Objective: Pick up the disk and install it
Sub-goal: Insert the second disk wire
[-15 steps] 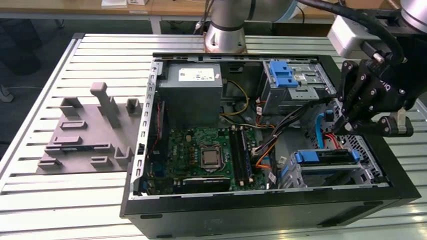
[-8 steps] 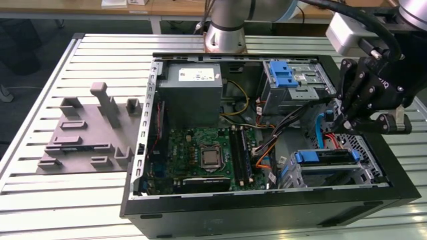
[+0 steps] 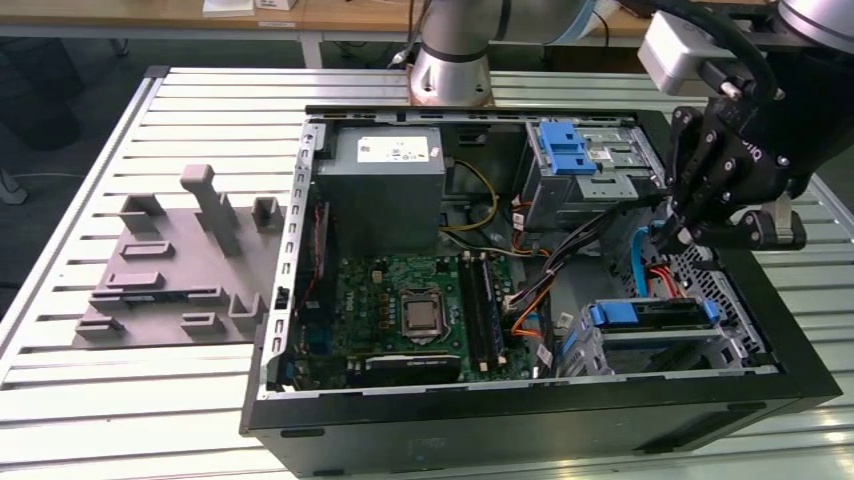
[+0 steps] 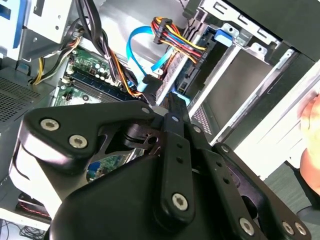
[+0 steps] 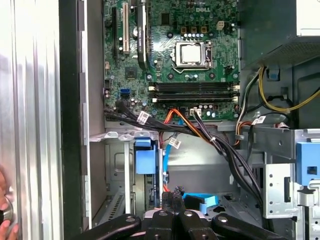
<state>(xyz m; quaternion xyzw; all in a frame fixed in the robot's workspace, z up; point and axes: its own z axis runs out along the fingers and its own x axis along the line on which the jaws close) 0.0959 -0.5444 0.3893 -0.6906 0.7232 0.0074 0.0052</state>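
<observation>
My black gripper (image 3: 675, 238) hangs inside the open computer case (image 3: 534, 415) at the exterior view's right, above the near drive cage (image 3: 650, 335). Its fingers (image 5: 168, 199) are pressed together with nothing visible between them in both wrist views. The gripper (image 4: 172, 100) tip sits right beside a light blue cable connector (image 5: 201, 201). A flat dark slab with blue ends (image 3: 657, 312) lies in the near drive cage; I cannot tell whether it is the disk. The grey fixture plate (image 3: 174, 265) left of the case holds a thin dark stick in its long slot.
A grey power-supply box (image 3: 387, 185) and a second drive cage with a blue latch (image 3: 577, 150) fill the case's far side. The motherboard (image 3: 407, 315) lies in the middle, crossed by cable bundles (image 5: 200, 132). A person's hand (image 5: 5, 222) is just outside the case wall.
</observation>
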